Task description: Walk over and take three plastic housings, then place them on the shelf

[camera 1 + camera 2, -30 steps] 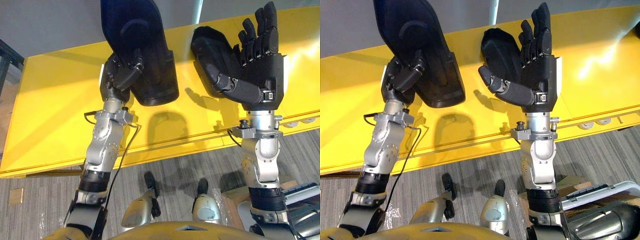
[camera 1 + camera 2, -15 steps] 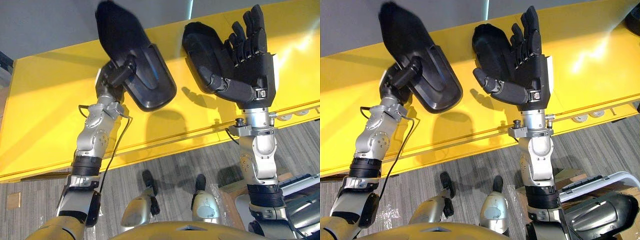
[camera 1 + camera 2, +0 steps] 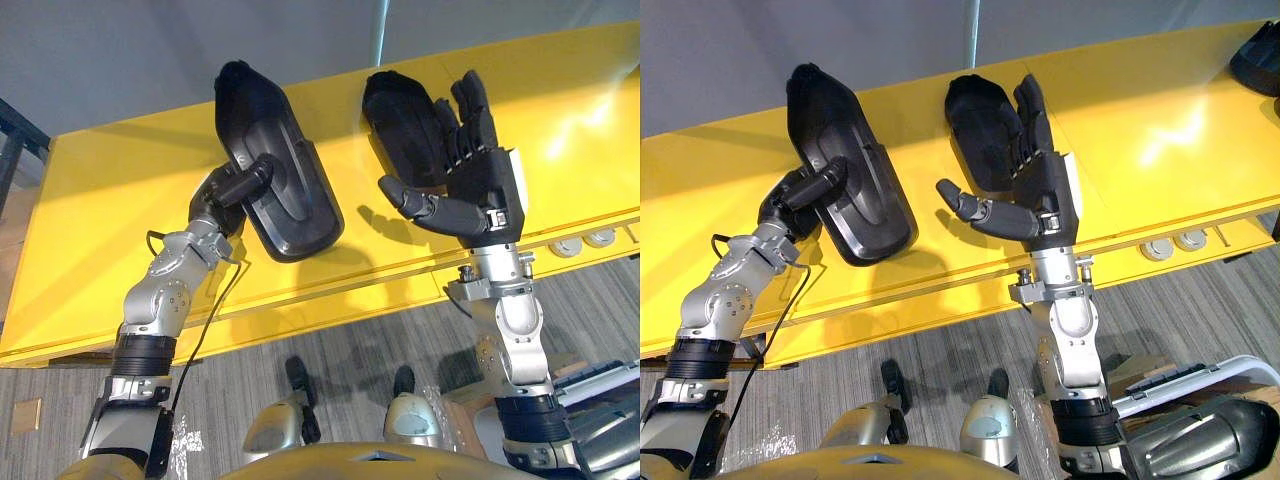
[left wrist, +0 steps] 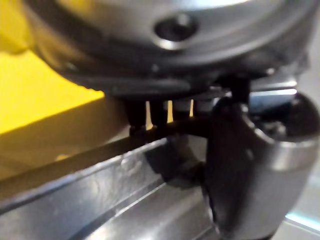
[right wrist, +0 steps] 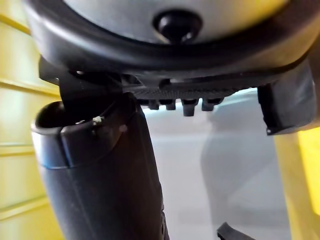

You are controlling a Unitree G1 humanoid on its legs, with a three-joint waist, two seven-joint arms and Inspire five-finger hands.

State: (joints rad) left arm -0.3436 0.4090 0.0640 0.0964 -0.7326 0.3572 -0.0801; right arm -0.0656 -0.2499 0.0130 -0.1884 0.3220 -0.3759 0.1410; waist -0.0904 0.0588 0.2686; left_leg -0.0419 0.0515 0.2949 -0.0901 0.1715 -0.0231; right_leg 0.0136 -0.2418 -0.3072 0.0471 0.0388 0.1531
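Note:
My left hand (image 3: 222, 192) is shut on a long black plastic housing (image 3: 288, 196). Its thumb lies across the housing's inner face, as the left wrist view shows, thumb (image 4: 245, 165) on housing (image 4: 125, 200). This housing is tilted low over the yellow shelf (image 3: 90, 230), its lower end close to the surface. A second black housing (image 3: 398, 118) lies on the shelf further right. My right hand (image 3: 472, 180) is open at its near end, straight fingers overlapping it and the thumb stretched out to the side. A third dark housing (image 3: 1258, 58) lies at the shelf's far right.
A grey wall rises behind the shelf. Round fittings (image 3: 1170, 243) sit in the shelf's front edge at the right. Grey carpet lies below, with a white-rimmed bin (image 3: 1200, 385) at the lower right.
Both arms have moved down towards the shelf. The left housing has tipped lower. The second housing still lies on the shelf with the thumb off it.

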